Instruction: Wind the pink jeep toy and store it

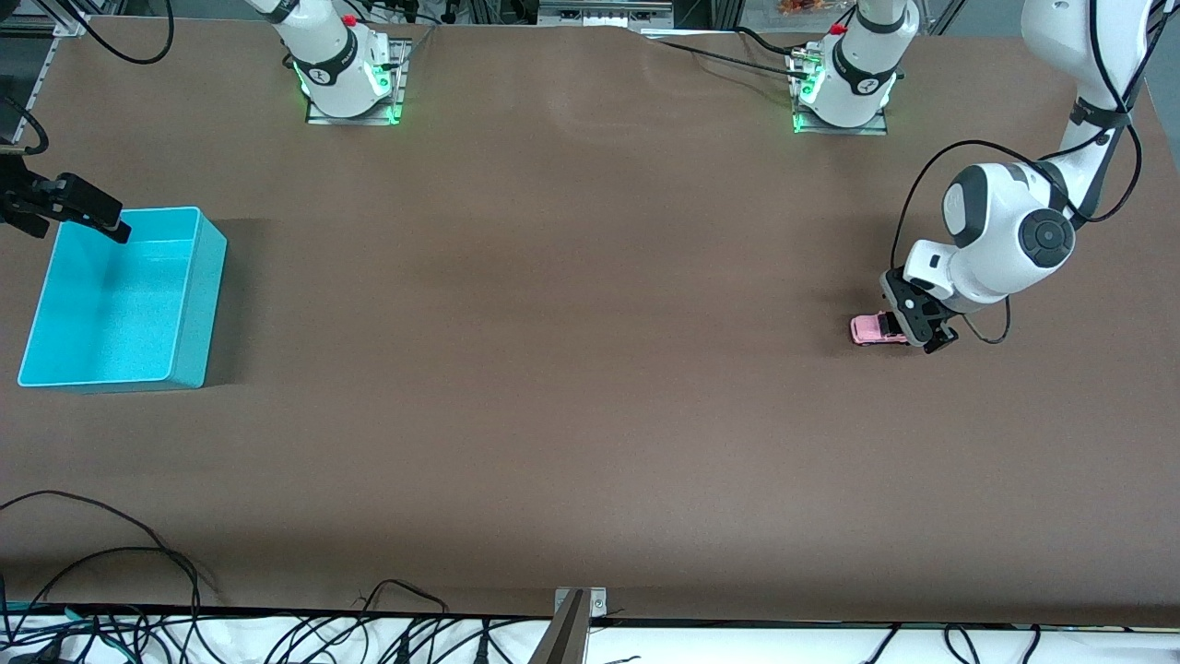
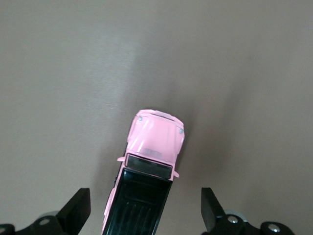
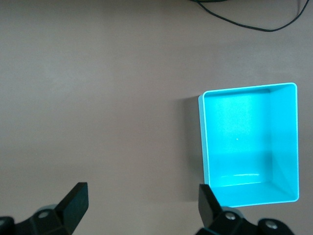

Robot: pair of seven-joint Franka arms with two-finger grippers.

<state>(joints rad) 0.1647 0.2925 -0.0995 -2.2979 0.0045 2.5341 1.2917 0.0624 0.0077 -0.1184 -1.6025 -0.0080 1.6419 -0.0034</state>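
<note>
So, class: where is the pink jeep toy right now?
The pink jeep toy sits on the table toward the left arm's end, directly under the open left pincer, well away from the turquoise bin.

No readable text, label, brand, number or sign appears in any view. The pink jeep toy (image 2: 146,171) carries no legible lettering on its hood or black roof, and the turquoise bin (image 1: 198,304) is plain. Small dark marks on the arms' base collars (image 1: 324,74) cannot be made out as words.
</note>
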